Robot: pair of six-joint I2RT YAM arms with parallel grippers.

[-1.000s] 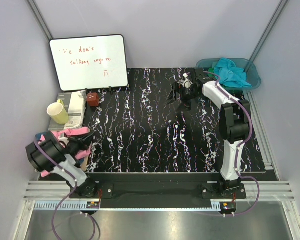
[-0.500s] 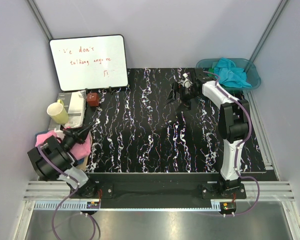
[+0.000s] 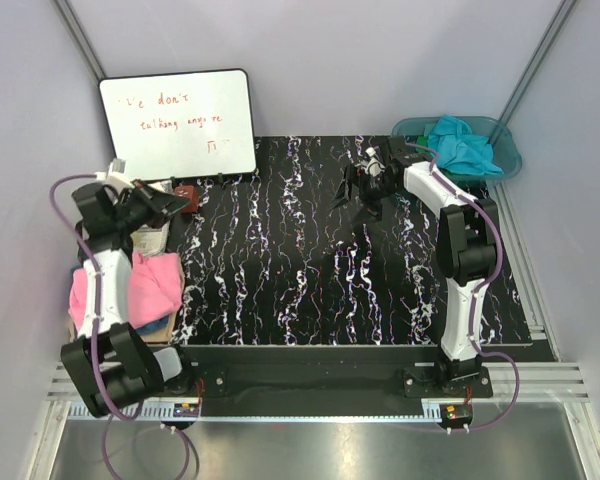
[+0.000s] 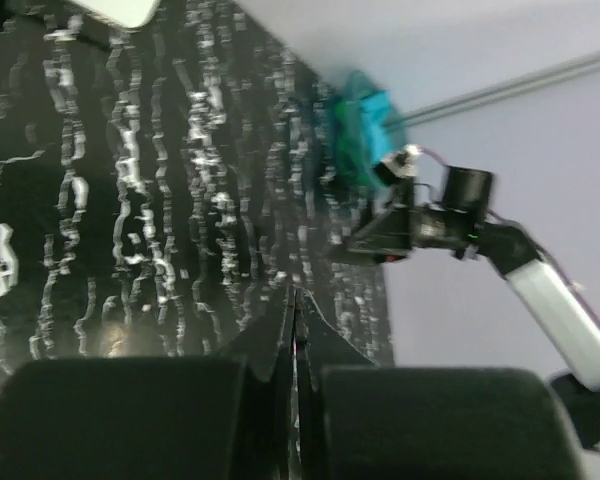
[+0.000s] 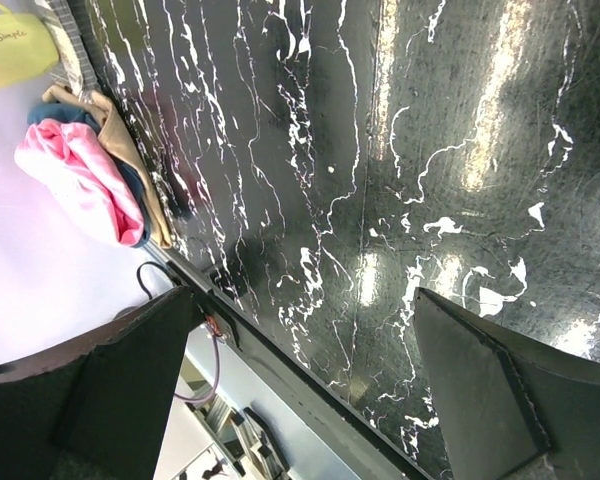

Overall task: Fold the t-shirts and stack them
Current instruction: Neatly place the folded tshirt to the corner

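Left end effector (image 3: pixel 175 207) pinched closed, nothing in it; right end effector (image 3: pixel 363 195) spread wide, empty.
Pink t-shirt (image 3: pixel 148 285) lies folded on a low stack, on the near side of the left end effector and apart from it. Turquoise t-shirt (image 3: pixel 462 145) is heaped in the teal basin (image 3: pixel 408 128), just right of the right end effector, which hovers over the black marbled worktop (image 3: pixel 280 270).

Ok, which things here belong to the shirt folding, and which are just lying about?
Job: pink t-shirt on the left pile; turquoise t-shirt in the basin.
Lying about: whiteboard; yellow mug; small red-brown object.
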